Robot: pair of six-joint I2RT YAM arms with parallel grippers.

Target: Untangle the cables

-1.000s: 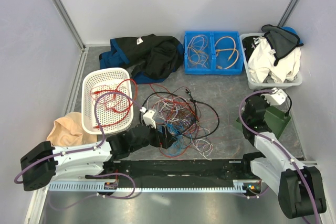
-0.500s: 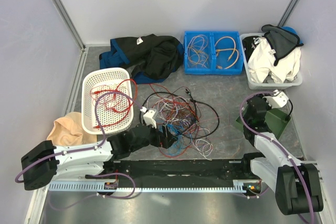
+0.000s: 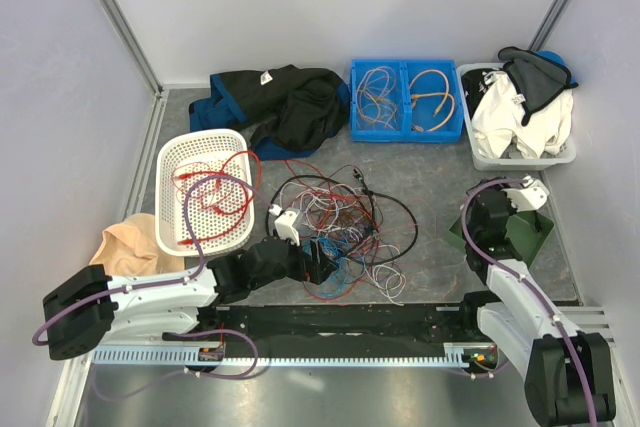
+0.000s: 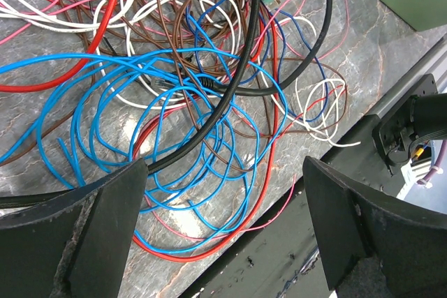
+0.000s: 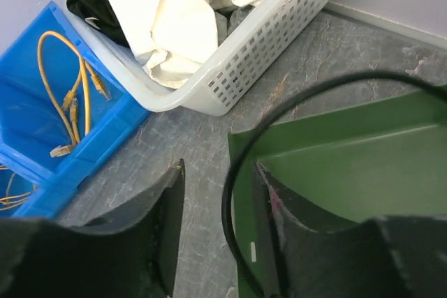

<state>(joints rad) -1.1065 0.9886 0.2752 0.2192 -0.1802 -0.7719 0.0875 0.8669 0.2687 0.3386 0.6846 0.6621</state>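
Tangle: the messy knot of thin red, black, white and blue cables (image 3: 340,222) sprawls mid-table on the grey marbled tabletop (image 3: 430,167), right in front of the left arm.
Left gripper (image 4: 223,165): fingers flung wide, hovering over the blue loops, gripping nothing.
Right gripper (image 5: 218,172): jaws parted, one thin black cable (image 5: 225,200) looping loose between them, over the green tray (image 5: 349,165).

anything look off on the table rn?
Two things. A red cable hangs over the white basket's rim, half in, half out. And a black cable loops loose between the open jaws of the right gripper, over the green bin.
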